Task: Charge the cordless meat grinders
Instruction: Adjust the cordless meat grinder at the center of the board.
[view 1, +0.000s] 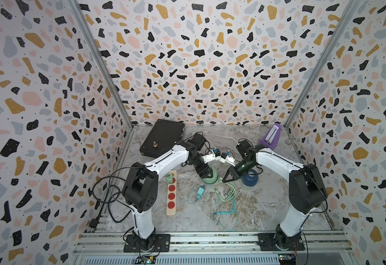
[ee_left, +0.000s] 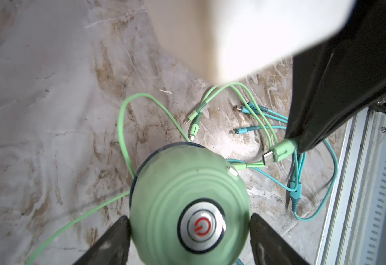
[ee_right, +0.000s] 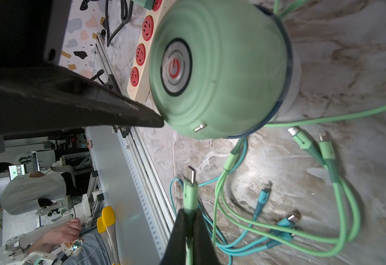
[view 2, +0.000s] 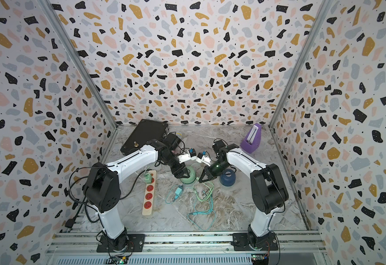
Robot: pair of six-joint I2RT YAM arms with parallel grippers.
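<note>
My left claw stands wide, its 2 black fingers against opposite sides of the mint green dome-shaped plastic grinder. That grinder sits upright on the grey marbled tabletop, near the cream power strip with red sockets. My right claw is pinched tight on a light green cable plug, held apart from that grinder. The dark navy blue dome-shaped plastic grinder sits just beside my right claw.
</note>
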